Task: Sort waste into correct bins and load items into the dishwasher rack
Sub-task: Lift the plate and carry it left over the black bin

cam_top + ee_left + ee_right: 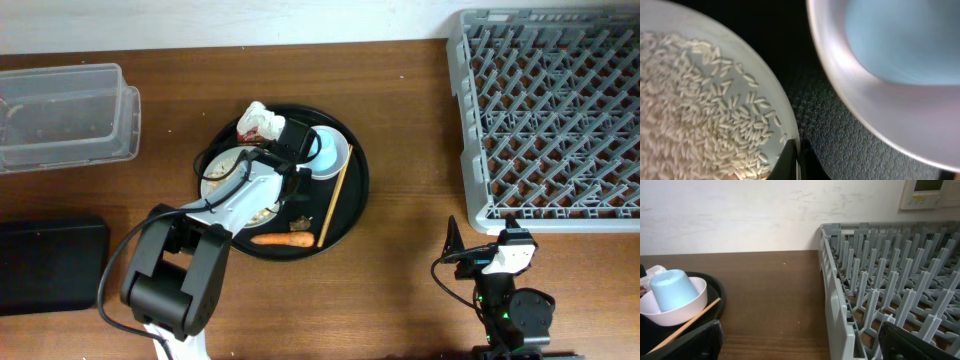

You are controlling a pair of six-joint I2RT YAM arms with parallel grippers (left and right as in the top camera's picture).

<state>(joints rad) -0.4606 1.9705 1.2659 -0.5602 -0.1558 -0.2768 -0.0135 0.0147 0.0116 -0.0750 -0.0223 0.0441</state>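
Observation:
The white plate (222, 170) with rice scraps (685, 100) lies on the left of the round black tray (355, 205). My left gripper (797, 160) is shut on the plate's right rim (740, 47). Beside it the light-blue cup (327, 150) sits in its pale dish (342, 165), also seen in the left wrist view (865, 110). A chopstick (333, 200) lies on the tray's right side and the carrot on its front. The tissue (255, 118) and red wrapper (250, 133) are at its back. My right gripper (482, 232) is open and empty by the grey rack's (550, 110) front left corner.
The clear tub (65, 115) stands at the back left, the black container (50, 265) at the front left edge. The right wrist view shows the rack wall (835, 295), bare wood, and the cup (672, 290) in its dish.

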